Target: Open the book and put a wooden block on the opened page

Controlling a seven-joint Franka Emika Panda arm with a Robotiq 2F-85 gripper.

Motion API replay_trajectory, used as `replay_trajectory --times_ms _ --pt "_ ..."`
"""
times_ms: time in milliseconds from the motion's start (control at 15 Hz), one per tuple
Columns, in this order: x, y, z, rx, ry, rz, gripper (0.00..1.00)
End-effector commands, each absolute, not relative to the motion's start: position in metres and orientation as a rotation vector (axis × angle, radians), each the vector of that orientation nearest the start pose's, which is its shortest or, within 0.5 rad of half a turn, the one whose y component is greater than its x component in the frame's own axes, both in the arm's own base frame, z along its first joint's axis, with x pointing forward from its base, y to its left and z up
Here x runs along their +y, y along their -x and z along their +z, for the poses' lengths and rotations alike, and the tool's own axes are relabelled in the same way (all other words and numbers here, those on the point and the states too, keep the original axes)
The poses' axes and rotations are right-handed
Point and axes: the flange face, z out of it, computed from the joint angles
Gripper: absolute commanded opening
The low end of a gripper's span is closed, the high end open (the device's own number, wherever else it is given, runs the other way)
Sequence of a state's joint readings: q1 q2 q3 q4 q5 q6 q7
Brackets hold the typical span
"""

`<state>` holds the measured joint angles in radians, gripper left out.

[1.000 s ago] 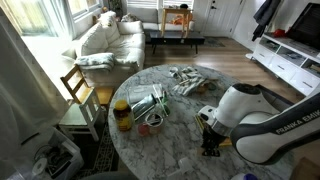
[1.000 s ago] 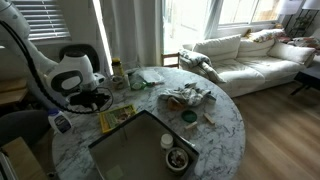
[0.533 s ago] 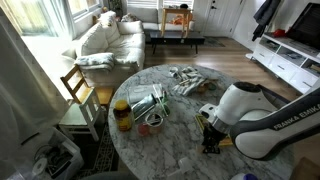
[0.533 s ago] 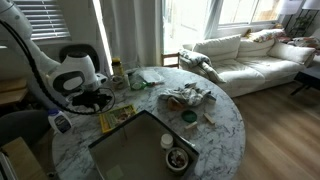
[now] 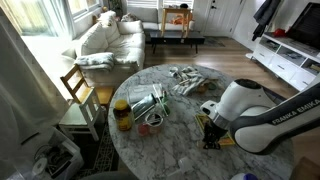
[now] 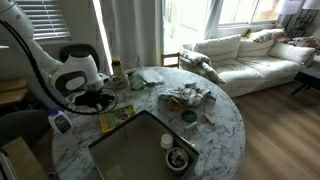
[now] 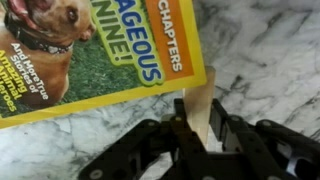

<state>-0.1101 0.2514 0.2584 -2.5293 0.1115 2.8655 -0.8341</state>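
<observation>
The book [image 7: 100,50] lies closed on the marble table, with a yellow cover and a picture of a dog on grass. It also shows in an exterior view [image 6: 115,117] as a yellow-green rectangle. My gripper [image 7: 200,128] hovers just off the book's lower right edge and is shut on a pale wooden block [image 7: 197,108] that stands upright between the fingers. In both exterior views the gripper [image 5: 212,135] [image 6: 93,100] sits low over the table beside the book.
A large grey box [image 6: 135,150] lies by the book, with a small bowl [image 6: 177,158] at its corner. A jar [image 5: 122,115], a foil-like bundle [image 5: 145,103] and a pile of clutter [image 5: 186,80] stand further along the round table [image 5: 170,150]. A chair [image 5: 78,92] stands at its edge.
The arm has shifted only slightly, the gripper edging sideways a little with the block still held. The book has not moved.
</observation>
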Motion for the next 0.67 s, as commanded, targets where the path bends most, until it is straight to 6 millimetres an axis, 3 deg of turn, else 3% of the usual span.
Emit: replay_trajectory --times_ms 0,600 --pt "0.058 -0.471 0.193 -1.356 2.778 -0.186 0.07" --pt "0.032 -0.488 0.184 -1.544 2.725 -0.157 0.07"
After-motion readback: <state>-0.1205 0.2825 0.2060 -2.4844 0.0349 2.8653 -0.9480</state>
